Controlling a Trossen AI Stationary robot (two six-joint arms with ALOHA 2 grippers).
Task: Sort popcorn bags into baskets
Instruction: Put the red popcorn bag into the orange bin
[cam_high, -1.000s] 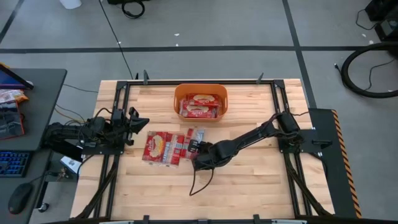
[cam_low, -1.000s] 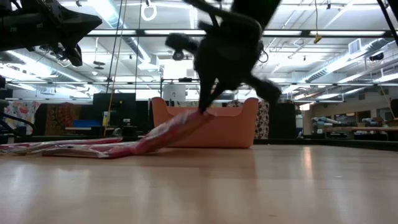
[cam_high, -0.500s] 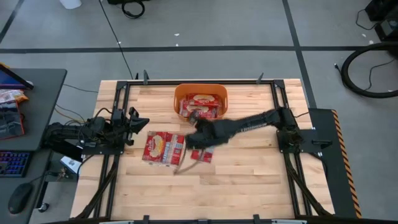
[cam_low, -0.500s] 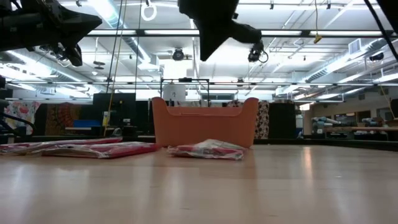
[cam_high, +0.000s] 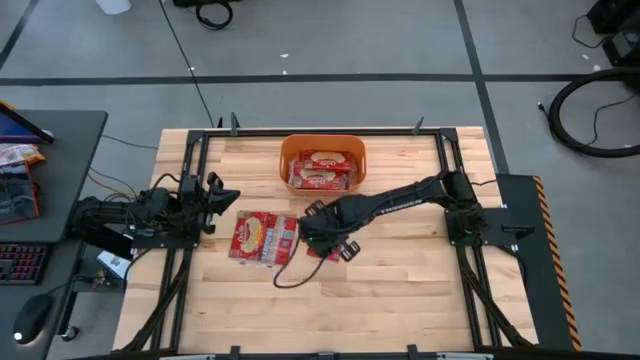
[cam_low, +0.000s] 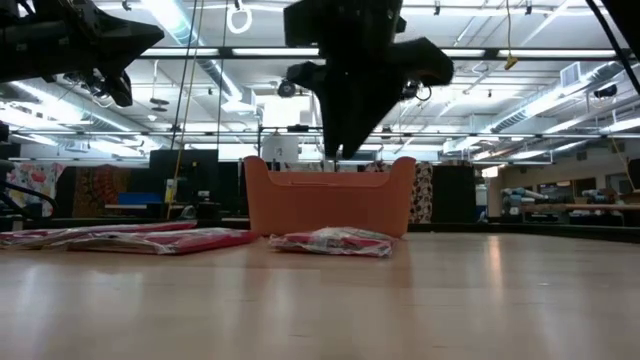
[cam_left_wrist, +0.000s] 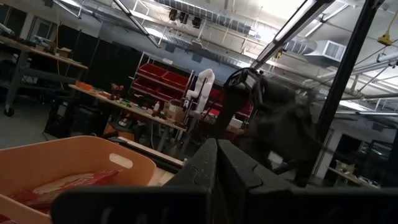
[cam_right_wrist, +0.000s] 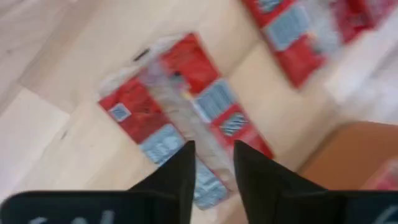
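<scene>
The orange basket (cam_high: 323, 150) stands at the table's far middle with red popcorn bags (cam_high: 320, 170) inside. A pile of bags (cam_high: 262, 238) lies flat left of centre. One crumpled bag (cam_low: 328, 241) lies alone on the table just right of the pile, seen from above in the right wrist view (cam_right_wrist: 180, 106). My right gripper (cam_right_wrist: 214, 168) hangs above this bag, fingers pointing down and a little apart, clear of the table in the low view (cam_low: 337, 152). My left gripper (cam_high: 225, 195) waits shut at the table's left, level, facing the basket (cam_left_wrist: 62, 165).
Black frame rails run along the table's left and right sides (cam_high: 185, 250). A dark cable (cam_high: 290, 275) loops in the air from the right gripper. Bare wood lies along the near half of the table (cam_high: 330, 310).
A second ago my right gripper held one bag by an end, raised off the pile. It let go, and the bag fell flat onto the table right of the pile. The gripper rose toward the basket, then came back toward the near edge and down over the fallen bag.
</scene>
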